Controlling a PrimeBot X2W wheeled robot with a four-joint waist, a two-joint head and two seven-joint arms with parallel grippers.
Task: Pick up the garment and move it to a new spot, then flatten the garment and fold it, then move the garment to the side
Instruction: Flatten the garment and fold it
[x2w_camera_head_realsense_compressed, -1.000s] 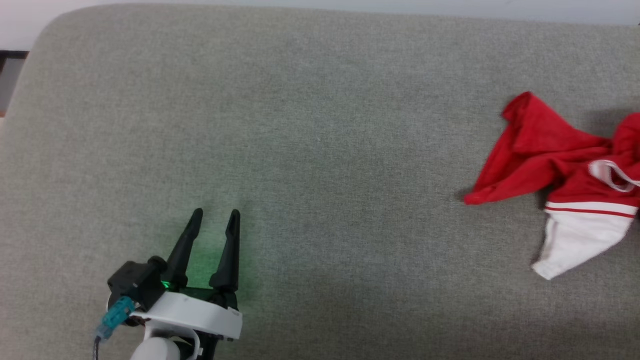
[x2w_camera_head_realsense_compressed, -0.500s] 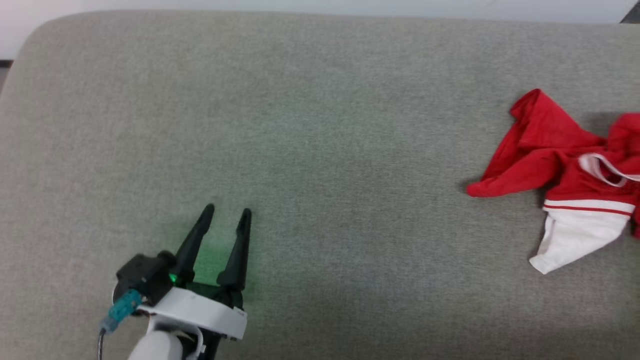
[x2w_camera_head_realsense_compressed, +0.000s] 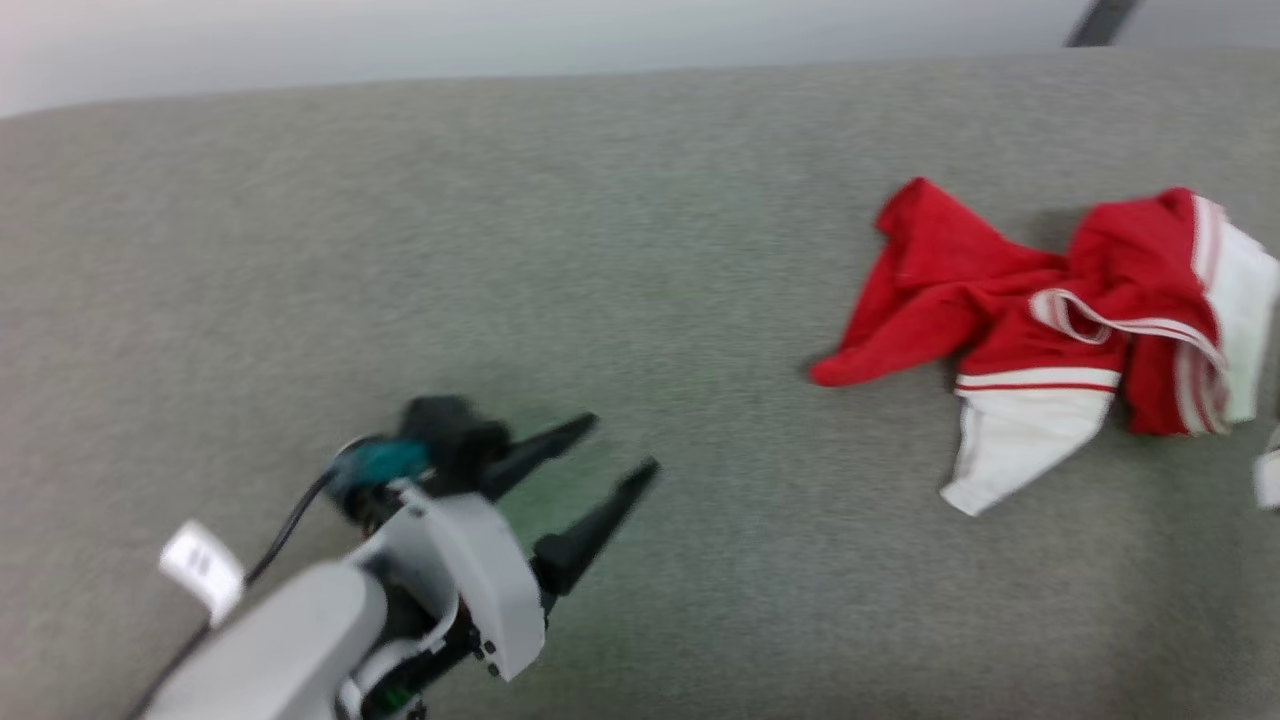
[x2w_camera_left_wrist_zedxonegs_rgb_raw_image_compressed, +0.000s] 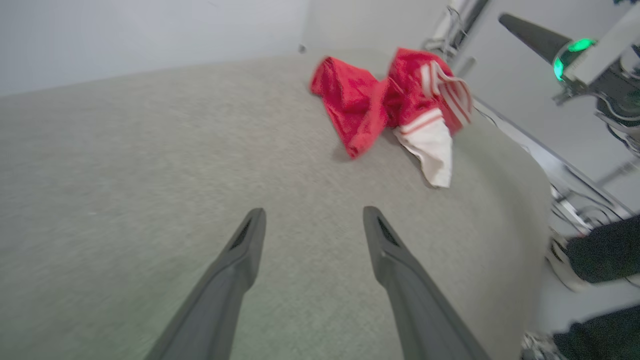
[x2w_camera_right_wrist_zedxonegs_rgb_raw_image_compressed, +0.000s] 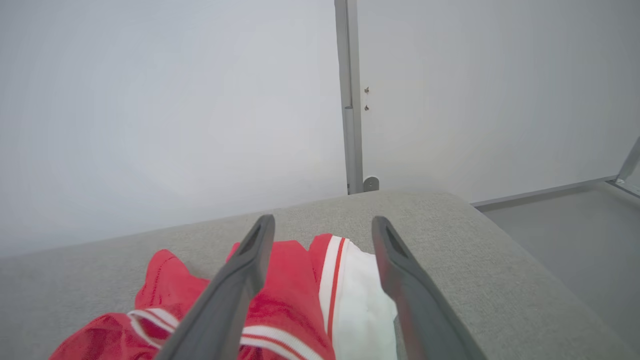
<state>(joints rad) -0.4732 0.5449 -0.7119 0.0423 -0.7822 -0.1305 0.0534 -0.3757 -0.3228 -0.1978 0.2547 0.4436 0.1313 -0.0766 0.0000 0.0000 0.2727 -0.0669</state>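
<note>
The red T-shirt (x2w_camera_head_realsense_compressed: 1000, 300) is lying crumpled near the right edge of the grey tabletop (x2w_camera_head_realsense_compressed: 600, 250). The left tool (x2w_camera_head_realsense_compressed: 620, 443) and right tool (x2w_camera_right_wrist_zedxonegs_rgb_raw_image_compressed: 324, 220) are gaping wide, holding nothing. Pinching bunched layers risks dragging it off.

Bare, lab-like test room, not a home. A wide padded bench (x2w_camera_head_realsense_compressed: 600, 250) covered in grey woven fabric, with rounded corners, stands before a plain pale wall (x2w_camera_right_wrist_zedxonegs_rgb_raw_image_compressed: 150, 100). A grey metal strip (x2w_camera_right_wrist_zedxonegs_rgb_raw_image_compressed: 347, 125) runs straight up the wall beyond the bench's far edge. To the right lie a smooth grey floor (x2w_camera_right_wrist_zedxonegs_rgb_raw_image_compressed: 565, 220) and a bare metal rail (x2w_camera_left_wrist_zedxonegs_rgb_raw_image_compressed: 542, 152). A person's dark trouser leg (x2w_camera_left_wrist_zedxonegs_rgb_raw_image_compressed: 600, 250) shows beside the bench's right edge.
</note>
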